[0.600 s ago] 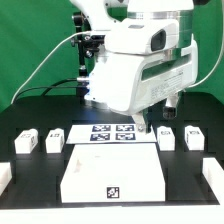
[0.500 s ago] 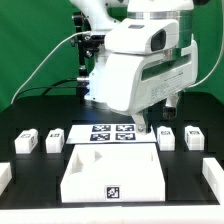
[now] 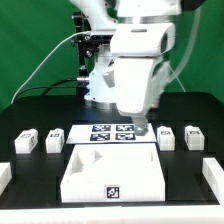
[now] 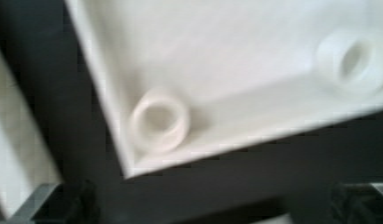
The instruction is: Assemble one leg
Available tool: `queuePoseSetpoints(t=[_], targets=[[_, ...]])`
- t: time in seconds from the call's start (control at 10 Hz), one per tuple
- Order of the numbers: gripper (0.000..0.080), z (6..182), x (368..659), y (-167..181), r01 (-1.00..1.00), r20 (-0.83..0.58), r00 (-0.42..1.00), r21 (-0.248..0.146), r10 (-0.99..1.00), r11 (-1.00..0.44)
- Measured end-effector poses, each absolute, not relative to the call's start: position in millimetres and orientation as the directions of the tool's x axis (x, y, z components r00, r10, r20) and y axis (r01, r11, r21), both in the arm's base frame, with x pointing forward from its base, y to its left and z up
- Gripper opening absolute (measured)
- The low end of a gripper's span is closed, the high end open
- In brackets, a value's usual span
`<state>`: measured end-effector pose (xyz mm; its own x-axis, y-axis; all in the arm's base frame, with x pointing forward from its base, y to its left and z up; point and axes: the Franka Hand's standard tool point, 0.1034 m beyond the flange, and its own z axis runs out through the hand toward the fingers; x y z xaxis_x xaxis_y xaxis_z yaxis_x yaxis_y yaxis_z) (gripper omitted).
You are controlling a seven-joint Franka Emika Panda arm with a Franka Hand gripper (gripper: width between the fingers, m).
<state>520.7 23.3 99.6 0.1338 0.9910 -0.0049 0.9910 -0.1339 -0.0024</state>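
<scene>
The arm hangs low over the black table [image 3: 20, 112], its bulky white wrist blocking much of the back. The gripper [image 3: 140, 124] sits right at the marker board's [image 3: 112, 132] end on the exterior view's right. That thin flat board carries four black-and-white square tags, too small to read as anything but patterns. Just past the gripper on that side sits the nearest leg [image 3: 166, 137], a small white boxy plastic block with a tag on its top face. It is close to the gripper but not held. A second leg [image 3: 193, 135] stands further out. Across the board, on the exterior view's left, are two more alike, the inner left leg [image 3: 55, 138] and the outer left leg [image 3: 27, 140]. In front lies the large flat white panel [image 3: 112, 165] with a raised rim and one square tag [image 3: 113, 191] on its front edge. White pieces [image 3: 4, 176] are cut off at both side edges. Black cables [image 3: 48, 66] loop across the green backdrop [image 3: 30, 40]. The wrist view is blurred, showing the panel's smooth white corner and a round ring-shaped socket [image 4: 161, 120], with another [image 4: 357, 60] further along. Two dim grey fingertips [image 4: 42, 203] look spread wide, released, with nothing between them.
</scene>
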Motion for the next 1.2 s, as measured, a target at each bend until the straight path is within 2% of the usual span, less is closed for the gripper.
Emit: queuePoseSetpoints(t=[0.2, 0.7, 1.0, 1.2], targets=[[0.065, 92.8, 504.7, -0.9, 0.996, -0.002, -0.086, -0.01, 0.996, 0.086], [0.065, 89.8, 502.4, -2.6, 0.995, -0.003, -0.097, -0.013, 0.995, 0.097], [0.065, 53.9, 446.8, -11.7, 0.996, 0.011, -0.084, -0.029, 0.996, 0.084], [0.065, 19.6, 439.1, -16.3, 0.998, 0.029, -0.05, -0.047, 0.998, 0.052]])
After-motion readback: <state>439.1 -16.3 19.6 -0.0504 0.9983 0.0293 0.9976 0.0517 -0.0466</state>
